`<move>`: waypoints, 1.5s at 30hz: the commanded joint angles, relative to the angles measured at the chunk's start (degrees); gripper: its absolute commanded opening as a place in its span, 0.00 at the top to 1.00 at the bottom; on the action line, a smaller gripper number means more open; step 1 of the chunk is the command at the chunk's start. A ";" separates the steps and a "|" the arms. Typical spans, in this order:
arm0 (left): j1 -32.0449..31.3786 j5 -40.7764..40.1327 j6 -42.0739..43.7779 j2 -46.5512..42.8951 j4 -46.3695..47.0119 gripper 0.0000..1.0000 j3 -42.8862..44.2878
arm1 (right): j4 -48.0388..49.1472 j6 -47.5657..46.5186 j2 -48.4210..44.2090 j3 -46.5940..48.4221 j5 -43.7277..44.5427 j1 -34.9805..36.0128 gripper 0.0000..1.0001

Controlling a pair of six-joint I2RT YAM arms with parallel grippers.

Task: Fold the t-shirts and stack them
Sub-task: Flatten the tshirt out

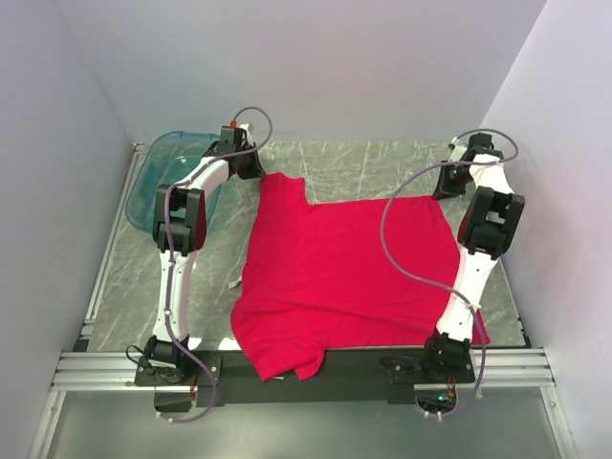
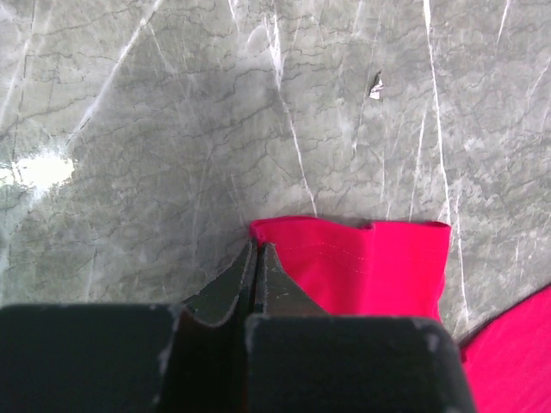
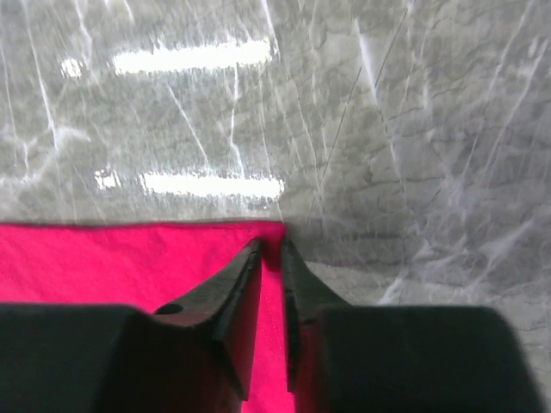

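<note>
The red t-shirt lies spread flat on the grey marble table, one sleeve pointing to the far left. Its near part drapes over the front rail. My left gripper is at the far tip of that sleeve. In the left wrist view the left gripper is shut on the sleeve's corner. My right gripper is at the shirt's far right corner. In the right wrist view the right gripper has narrow jaws closing on the red fabric at that corner.
A translucent teal tub stands at the far left, beside the left arm. White walls close in three sides. A metal rail runs along the near edge. A small white scrap lies on the marble beyond the sleeve.
</note>
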 commanded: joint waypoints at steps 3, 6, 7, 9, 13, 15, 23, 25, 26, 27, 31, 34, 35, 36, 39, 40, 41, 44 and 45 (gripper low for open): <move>0.17 2.11 -0.90 -3.16 1.37 1.00 1.30 | -2.41 -0.28 0.57 2.53 -1.09 0.42 0.89; 0.17 2.11 -0.91 -2.72 0.93 1.00 1.92 | -2.41 -0.45 0.48 2.45 -1.18 0.42 0.96; 0.17 2.03 -0.90 -2.80 0.93 1.00 1.92 | -2.33 -0.54 0.31 2.18 -1.26 0.42 1.00; 0.17 2.11 -0.99 -2.89 1.02 1.00 1.92 | -1.80 -0.63 -0.22 1.57 -1.35 0.42 1.00; 0.17 1.85 -1.61 -3.85 2.42 1.00 1.22 | 1.09 -1.07 -4.07 -1.85 -3.19 0.34 1.00; 0.17 1.41 -1.87 -5.87 3.99 1.00 0.25 | 4.51 -0.98 -9.50 -6.75 -4.77 0.42 1.00; 0.26 -0.08 -3.36 -14.49 7.96 1.00 -1.68 | 15.07 -1.42 -32.44 -26.46 -8.74 1.39 1.00; 0.26 0.00 -3.89 -17.02 8.92 1.00 -2.47 | 15.96 -1.94 -35.54 -29.89 -8.73 1.83 1.00; 0.26 0.00 -4.07 -18.00 9.19 1.00 -3.26 | 16.04 -2.29 -38.08 -30.68 -8.82 2.00 1.00; 0.26 0.09 -4.07 -18.70 9.28 1.00 -3.61 | 16.04 -2.56 -39.49 -31.82 -8.48 2.09 1.00; 0.26 0.18 -3.54 -24.75 10.07 1.00 -5.81 | 14.82 -4.40 -46.35 -32.45 -6.98 2.36 1.00; 0.26 0.53 -1.79 -30.02 10.59 1.00 -7.57 | 11.40 -6.42 -51.80 -29.12 -5.75 2.45 1.00; 0.26 0.27 -0.83 -31.53 10.25 1.00 -7.66 | 8.60 -6.86 -54.07 -25.37 -4.88 2.45 1.00; 0.17 0.09 -0.29 -33.02 9.37 1.00 -7.66 | 6.83 -7.48 -54.97 -22.89 -4.52 2.45 1.00; 0.26 -1.22 1.29 -40.31 8.84 1.00 -7.22 | -0.99 -9.59 -56.91 -9.46 -3.03 2.45 1.00; 0.26 -2.27 1.73 -44.25 9.01 1.00 -6.96 | -2.83 -10.20 -57.17 -5.59 -2.67 2.45 1.00; 0.26 -2.89 1.91 -46.46 9.36 1.00 -6.87 | -5.90 -10.38 -57.70 -1.73 -2.15 2.45 1.00; 0.26 -6.57 1.91 -55.08 12.08 1.00 -7.39 | -9.35 -9.95 -59.10 15.48 0.48 2.36 1.00; 0.17 -7.54 1.82 -57.27 13.13 1.00 -7.57 | -9.18 -9.68 -59.89 17.72 1.28 2.36 1.00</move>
